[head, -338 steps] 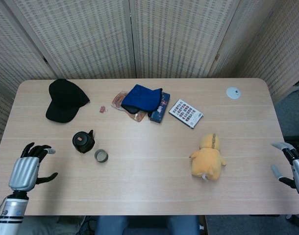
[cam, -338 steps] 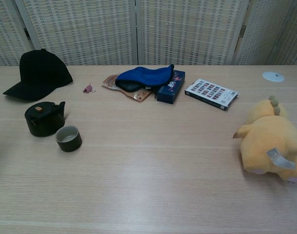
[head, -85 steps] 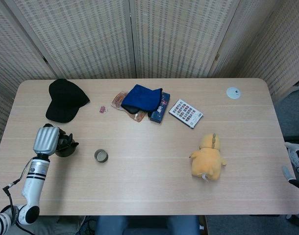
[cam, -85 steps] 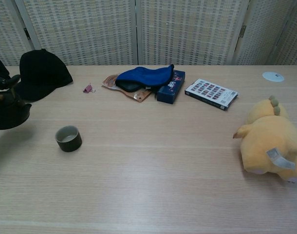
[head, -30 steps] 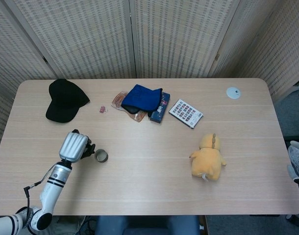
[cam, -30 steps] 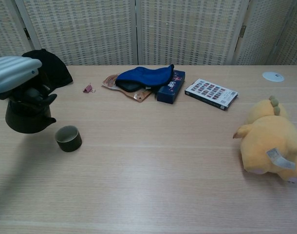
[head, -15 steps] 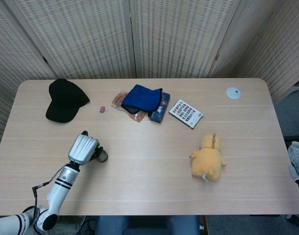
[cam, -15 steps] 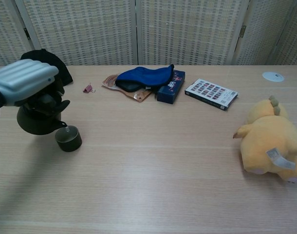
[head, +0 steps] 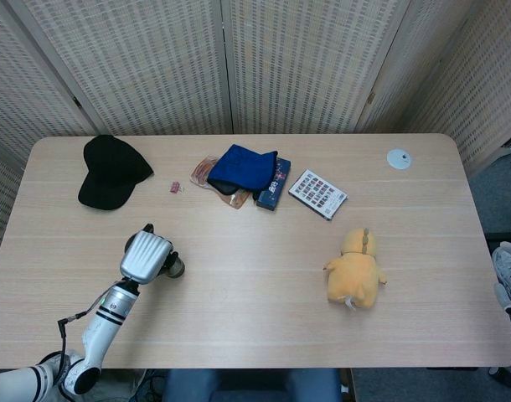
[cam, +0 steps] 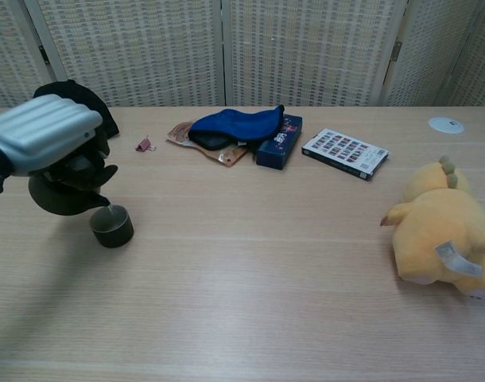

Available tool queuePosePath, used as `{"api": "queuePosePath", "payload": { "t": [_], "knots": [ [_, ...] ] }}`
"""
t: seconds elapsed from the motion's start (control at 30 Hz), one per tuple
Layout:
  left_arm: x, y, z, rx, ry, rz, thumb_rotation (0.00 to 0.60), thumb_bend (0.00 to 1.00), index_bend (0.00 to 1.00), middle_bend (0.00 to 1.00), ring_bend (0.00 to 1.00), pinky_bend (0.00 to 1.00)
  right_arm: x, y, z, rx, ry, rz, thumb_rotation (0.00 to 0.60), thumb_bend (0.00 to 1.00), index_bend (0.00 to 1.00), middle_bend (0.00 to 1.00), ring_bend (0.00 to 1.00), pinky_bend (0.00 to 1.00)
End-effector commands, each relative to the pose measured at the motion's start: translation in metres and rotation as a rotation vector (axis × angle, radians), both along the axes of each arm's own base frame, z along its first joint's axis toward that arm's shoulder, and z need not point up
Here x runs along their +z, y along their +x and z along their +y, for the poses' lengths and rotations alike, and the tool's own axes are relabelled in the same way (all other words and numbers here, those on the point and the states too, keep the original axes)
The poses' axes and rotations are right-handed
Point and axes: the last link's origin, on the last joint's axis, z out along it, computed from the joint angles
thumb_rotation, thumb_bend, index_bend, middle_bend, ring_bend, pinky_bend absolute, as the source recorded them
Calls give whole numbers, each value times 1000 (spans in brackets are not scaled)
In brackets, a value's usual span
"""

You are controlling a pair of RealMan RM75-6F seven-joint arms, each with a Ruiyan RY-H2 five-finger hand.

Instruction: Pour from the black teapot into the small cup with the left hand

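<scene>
My left hand [cam: 45,142] grips the black teapot [cam: 66,189] above the table and holds it tilted, its spout down over the small dark cup [cam: 112,227]. A thin stream runs from the spout into the cup. In the head view the left hand [head: 146,255] covers most of the teapot, and only the cup's edge [head: 178,268] shows beside it. My right hand [head: 510,275] is a sliver at the right edge of the head view, off the table.
A black cap [head: 110,171] lies at the back left. A blue cloth [head: 243,167], a dark box [head: 275,186] and a card pack [head: 317,193] lie mid-back. A yellow plush toy [head: 356,270] sits on the right. A white disc [head: 398,158] is far right.
My left hand has carried the teapot a little further right and tipped it more, so the spout now hangs over the cup and liquid runs out. The right hand has moved a little further right.
</scene>
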Motion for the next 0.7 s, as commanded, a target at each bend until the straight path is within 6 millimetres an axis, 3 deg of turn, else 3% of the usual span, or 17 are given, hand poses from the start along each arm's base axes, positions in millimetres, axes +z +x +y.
{"api": "queuePosePath", "payload": {
  "t": [0.03,0.7],
  "knots": [
    [0,-1,-1,1,-1,4,518,469,1000,1000,997,431,0,0,0,0,0,0,600,302,249,284,188,158],
    [1,-4,-4,-62,42,87,523,469,1000,1000,997,431,0,0,2,-1,-5,-2,600,301,249,284,188,158]
  ]
}}
